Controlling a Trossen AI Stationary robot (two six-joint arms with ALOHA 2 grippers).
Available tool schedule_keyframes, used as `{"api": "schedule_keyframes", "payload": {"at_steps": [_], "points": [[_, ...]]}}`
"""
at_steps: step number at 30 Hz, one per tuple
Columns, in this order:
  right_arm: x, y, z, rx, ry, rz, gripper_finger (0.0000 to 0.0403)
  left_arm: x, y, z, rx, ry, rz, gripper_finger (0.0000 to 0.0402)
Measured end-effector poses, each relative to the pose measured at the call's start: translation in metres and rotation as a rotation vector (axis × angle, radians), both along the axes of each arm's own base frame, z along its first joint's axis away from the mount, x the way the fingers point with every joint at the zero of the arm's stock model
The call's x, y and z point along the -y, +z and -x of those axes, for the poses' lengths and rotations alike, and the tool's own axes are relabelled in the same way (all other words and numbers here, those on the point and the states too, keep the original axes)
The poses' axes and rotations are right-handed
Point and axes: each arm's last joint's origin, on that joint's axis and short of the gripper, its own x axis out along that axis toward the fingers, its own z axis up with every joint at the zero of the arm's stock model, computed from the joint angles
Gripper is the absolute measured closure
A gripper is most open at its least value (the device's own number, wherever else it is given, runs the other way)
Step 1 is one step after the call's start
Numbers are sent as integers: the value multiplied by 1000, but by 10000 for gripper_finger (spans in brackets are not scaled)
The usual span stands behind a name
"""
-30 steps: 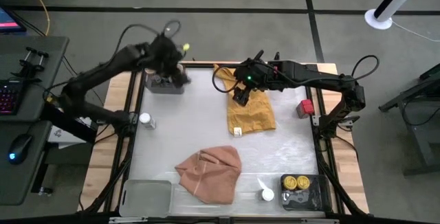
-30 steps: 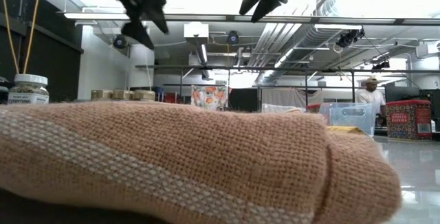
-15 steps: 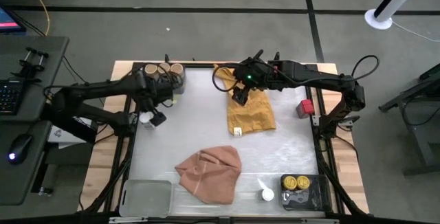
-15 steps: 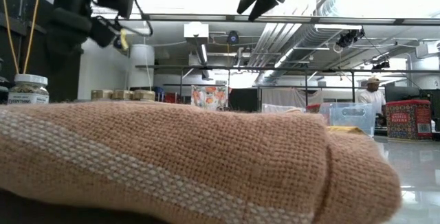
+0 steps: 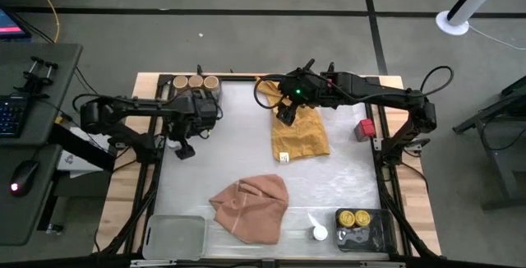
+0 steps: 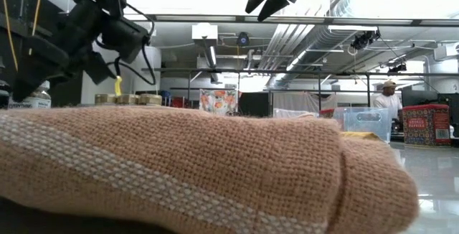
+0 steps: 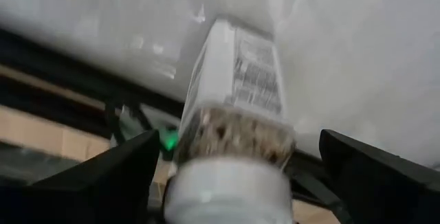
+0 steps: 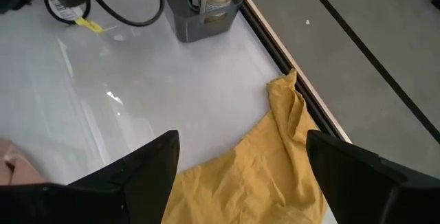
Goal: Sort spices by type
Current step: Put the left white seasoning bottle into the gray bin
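- The left gripper [image 5: 182,146] hung low over the table's left edge, fingers spread wide, with a white-lidded jar [image 7: 234,141] standing between them but not yet pinched.
- That read as the pick-up step for one white-lidded spice; the jar itself was hidden under the gripper from above.
- Three tan-lidded jars [image 5: 196,81] sat grouped at the far left corner by the grey tray [image 8: 206,19].
- Two yellow-lidded jars [image 5: 353,218] lay in the near right tray, another white-lidded jar [image 5: 319,233] just beside it.
- A red tin [image 5: 364,128] waited at the right edge.
- The right gripper [image 5: 285,117] hovered, fingers apart and empty, above the mustard cloth [image 5: 300,134].
- Next move, I'd judge: close squarely on the jar's body, lift clear, carry it across to its twin.
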Motion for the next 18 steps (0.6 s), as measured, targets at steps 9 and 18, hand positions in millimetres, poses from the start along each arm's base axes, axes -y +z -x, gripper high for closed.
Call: {"api": "schedule_keyframes", "payload": {"at_steps": [9, 18], "points": [[0, 0, 0, 1, -1, -2, 91, -1, -4, -2, -6, -74, 19, 70], [0, 0, 0, 1, -2, -2, 91, -1, -3, -2, -7, -81, 27, 239]]}}
